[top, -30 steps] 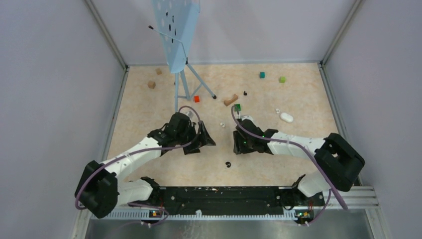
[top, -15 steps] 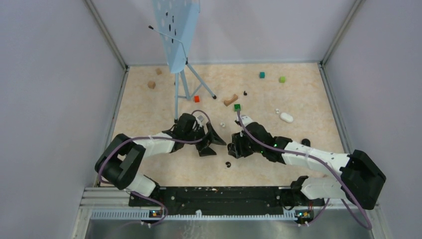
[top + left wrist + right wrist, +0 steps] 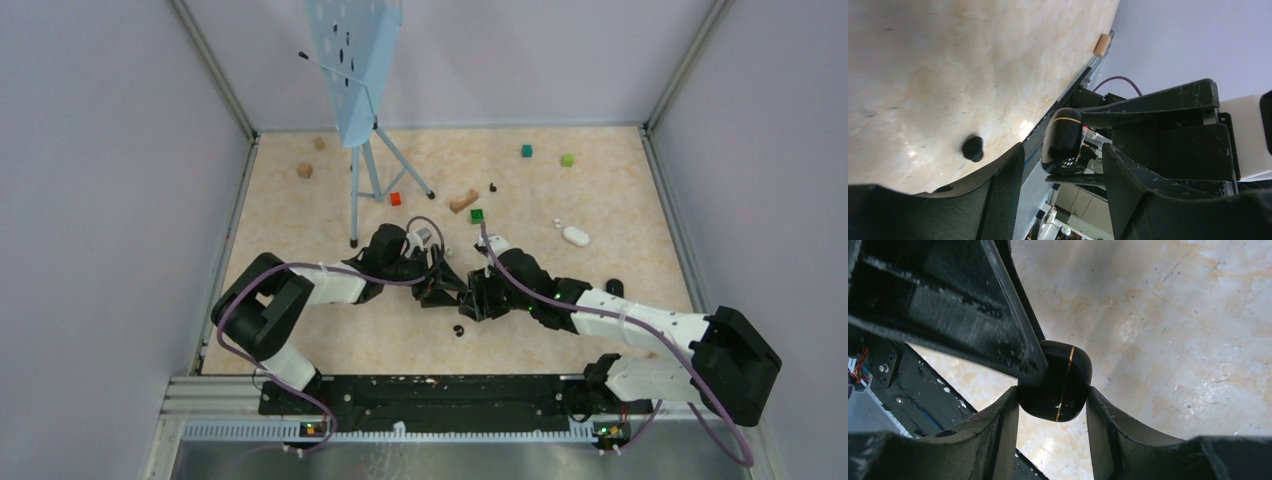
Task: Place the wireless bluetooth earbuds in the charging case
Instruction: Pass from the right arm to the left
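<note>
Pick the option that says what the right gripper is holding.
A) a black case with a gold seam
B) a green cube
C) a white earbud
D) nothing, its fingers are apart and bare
A: in the right wrist view the right gripper has a finger pressed on either side of the glossy black charging case, whose thin gold seam shows.

Glossy black charging case with a thin gold line, and a beige marbled table

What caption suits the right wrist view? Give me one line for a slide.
Right gripper clamps the closed black charging case, gold seam showing, over the marbled table.
</note>
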Controlling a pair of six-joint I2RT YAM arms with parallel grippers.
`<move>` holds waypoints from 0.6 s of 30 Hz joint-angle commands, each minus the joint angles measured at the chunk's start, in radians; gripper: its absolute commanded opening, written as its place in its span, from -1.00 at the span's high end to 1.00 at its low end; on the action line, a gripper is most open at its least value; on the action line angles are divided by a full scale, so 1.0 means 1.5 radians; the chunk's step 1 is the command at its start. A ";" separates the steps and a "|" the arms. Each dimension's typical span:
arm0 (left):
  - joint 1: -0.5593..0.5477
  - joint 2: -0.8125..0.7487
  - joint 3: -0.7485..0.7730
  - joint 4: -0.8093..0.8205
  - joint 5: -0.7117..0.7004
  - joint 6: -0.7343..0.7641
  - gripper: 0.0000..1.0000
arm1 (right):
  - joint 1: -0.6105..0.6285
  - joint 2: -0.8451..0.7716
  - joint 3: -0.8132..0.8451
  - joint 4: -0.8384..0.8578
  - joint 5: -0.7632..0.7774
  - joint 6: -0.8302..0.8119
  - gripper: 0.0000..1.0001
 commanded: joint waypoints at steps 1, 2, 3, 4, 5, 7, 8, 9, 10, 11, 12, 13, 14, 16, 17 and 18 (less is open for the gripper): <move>-0.023 0.011 0.030 0.057 0.028 0.007 -0.20 | 0.009 -0.019 -0.002 0.039 -0.005 0.008 0.27; -0.025 0.013 0.028 0.067 0.030 0.002 -0.12 | 0.009 -0.018 -0.001 0.039 -0.005 0.008 0.27; -0.027 0.016 0.029 0.074 0.035 -0.001 -0.08 | 0.009 -0.016 0.000 0.039 -0.006 0.008 0.27; -0.028 0.019 0.029 0.077 0.039 -0.002 -0.07 | 0.009 -0.015 0.001 0.040 -0.005 0.008 0.27; -0.028 0.021 0.030 0.079 0.044 -0.001 -0.03 | 0.009 -0.014 0.001 0.040 -0.004 0.009 0.27; -0.031 0.020 0.034 0.078 0.046 0.002 0.04 | 0.010 -0.013 0.001 0.043 -0.005 0.012 0.27; -0.033 0.018 0.037 0.071 0.045 0.004 0.10 | 0.009 -0.013 0.001 0.044 -0.004 0.013 0.27; -0.034 0.017 0.039 0.064 0.043 0.008 0.19 | 0.009 -0.011 0.002 0.045 -0.004 0.013 0.27; -0.034 0.016 0.042 0.058 0.042 0.013 0.29 | 0.009 -0.010 0.002 0.046 -0.004 0.014 0.27; -0.034 0.014 0.044 0.054 0.041 0.016 0.40 | 0.010 -0.008 0.002 0.047 -0.005 0.016 0.26; -0.034 0.013 0.045 0.050 0.039 0.018 0.51 | 0.009 -0.007 0.003 0.047 -0.004 0.019 0.26; -0.034 0.012 0.046 0.047 0.039 0.021 0.61 | 0.009 -0.005 0.003 0.047 -0.004 0.022 0.22; -0.035 0.012 0.047 0.046 0.038 0.024 0.71 | 0.009 -0.005 0.003 0.048 -0.004 0.028 0.10; -0.034 0.012 0.047 0.043 0.039 0.033 0.81 | 0.009 -0.007 0.007 0.040 -0.001 0.036 -0.38; -0.033 0.010 0.048 0.043 0.042 0.041 0.89 | 0.009 -0.009 0.012 0.030 0.002 0.038 -0.57; -0.032 0.006 0.050 0.039 0.044 0.052 0.96 | 0.009 -0.013 0.020 0.018 0.004 0.039 -0.73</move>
